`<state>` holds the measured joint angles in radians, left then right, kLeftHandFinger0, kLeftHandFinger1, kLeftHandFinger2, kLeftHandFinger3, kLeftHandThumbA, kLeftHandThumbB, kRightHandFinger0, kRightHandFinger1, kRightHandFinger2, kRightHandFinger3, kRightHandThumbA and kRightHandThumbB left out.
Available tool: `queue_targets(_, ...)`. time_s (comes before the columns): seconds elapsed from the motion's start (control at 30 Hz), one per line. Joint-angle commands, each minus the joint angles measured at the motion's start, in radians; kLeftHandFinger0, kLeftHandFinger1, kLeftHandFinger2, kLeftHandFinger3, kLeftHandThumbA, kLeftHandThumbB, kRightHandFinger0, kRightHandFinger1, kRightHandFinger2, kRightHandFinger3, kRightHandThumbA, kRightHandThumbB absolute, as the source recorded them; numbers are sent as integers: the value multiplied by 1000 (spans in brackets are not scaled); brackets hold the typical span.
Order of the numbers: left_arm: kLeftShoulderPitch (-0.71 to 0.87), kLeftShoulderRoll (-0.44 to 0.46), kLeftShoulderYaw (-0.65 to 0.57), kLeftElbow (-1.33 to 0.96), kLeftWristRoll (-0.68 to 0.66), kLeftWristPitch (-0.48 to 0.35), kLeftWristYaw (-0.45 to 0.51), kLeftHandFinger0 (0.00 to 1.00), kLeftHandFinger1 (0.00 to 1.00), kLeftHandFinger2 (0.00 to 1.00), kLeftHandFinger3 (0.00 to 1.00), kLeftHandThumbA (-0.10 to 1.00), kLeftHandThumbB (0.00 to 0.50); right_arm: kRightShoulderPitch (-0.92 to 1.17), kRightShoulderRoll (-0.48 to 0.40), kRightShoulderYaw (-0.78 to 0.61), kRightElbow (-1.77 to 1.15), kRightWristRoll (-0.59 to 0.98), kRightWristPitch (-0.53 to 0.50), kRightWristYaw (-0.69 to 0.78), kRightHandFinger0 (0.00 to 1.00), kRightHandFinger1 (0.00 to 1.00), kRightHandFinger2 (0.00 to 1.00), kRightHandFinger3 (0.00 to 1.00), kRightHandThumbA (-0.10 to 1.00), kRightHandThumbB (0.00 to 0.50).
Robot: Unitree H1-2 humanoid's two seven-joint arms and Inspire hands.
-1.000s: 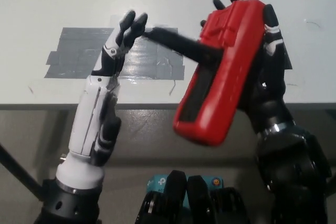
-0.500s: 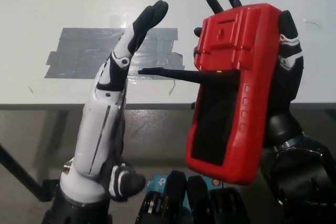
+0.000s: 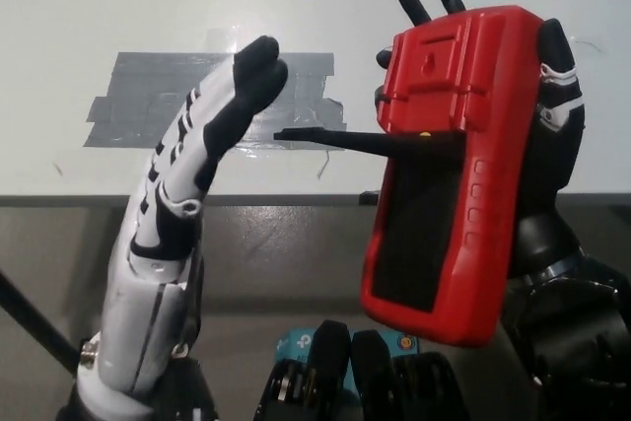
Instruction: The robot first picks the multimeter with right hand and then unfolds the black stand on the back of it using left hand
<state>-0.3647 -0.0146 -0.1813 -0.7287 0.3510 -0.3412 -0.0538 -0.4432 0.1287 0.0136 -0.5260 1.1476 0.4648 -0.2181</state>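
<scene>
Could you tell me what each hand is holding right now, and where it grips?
The right hand holds the red multimeter around its upper body, back facing the camera. The left hand holds nothing.

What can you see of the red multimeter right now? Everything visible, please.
The red plastic multimeter is held upright above the white table's edge, back face to the camera, gripped from behind by the black right hand, whose fingers wrap its top and right side. Its casing looks ribbed near the top, with a row of small bumps along the right edge and a black recessed panel below. The thin black stand sticks out leftward, unfolded. The white left hand is nearby, not touching it.
</scene>
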Motion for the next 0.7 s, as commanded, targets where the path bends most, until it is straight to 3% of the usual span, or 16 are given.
queue_targets(0.0, -7, 12, -2, 9, -38, -20, -12, 1000, 801, 791, 1000, 1000, 464, -42, 11, 9, -71, 37, -21, 17, 0, 379, 849, 952, -100, 113)
queue_targets(0.13, -1, 19, -15, 30, -60, -24, -21, 1000, 790, 792, 1000, 1000, 455, -34, 6, 18, -106, 55, -15, 4, 0, 350, 843, 925, -100, 114)
queue_targets(0.27, 21, 22, -9, 55, -50, -43, -12, 1000, 731, 771, 1000, 1000, 396, -43, 13, 22, -132, 95, -21, -12, 0, 332, 836, 895, -100, 138)
queue_targets(0.37, 22, 8, 6, 79, -10, -69, 4, 1000, 658, 743, 1000, 1000, 377, -43, 5, 33, -165, 93, -15, -31, 0, 264, 762, 772, -100, 155)
queue_targets(0.5, 35, -13, 8, 87, 18, -70, 8, 1000, 654, 729, 1000, 1000, 375, -50, -8, 43, -194, 91, -15, -42, 0, 170, 656, 688, -100, 156)
queue_targets(0.53, 37, -11, 5, 90, 8, -75, 6, 1000, 612, 695, 1000, 1000, 364, -52, -13, 43, -199, 85, -16, -39, 0, 148, 626, 697, -100, 147)
queue_targets(0.57, 38, -10, 3, 97, -2, -89, 6, 996, 495, 623, 1000, 1000, 321, -54, -16, 43, -204, 85, -19, -44, 0, 141, 620, 705, -100, 150)
queue_targets(0.63, 44, -18, -4, 108, -21, -114, 13, 804, 246, 434, 1000, 1000, 279, -56, -14, 38, -210, 84, -29, -56, 0, 124, 602, 694, -100, 150)
queue_targets(0.67, 48, -21, -9, 111, -35, -117, 14, 725, 136, 349, 1000, 1000, 303, -58, -13, 36, -213, 85, -31, -68, 0, 115, 590, 678, -100, 160)
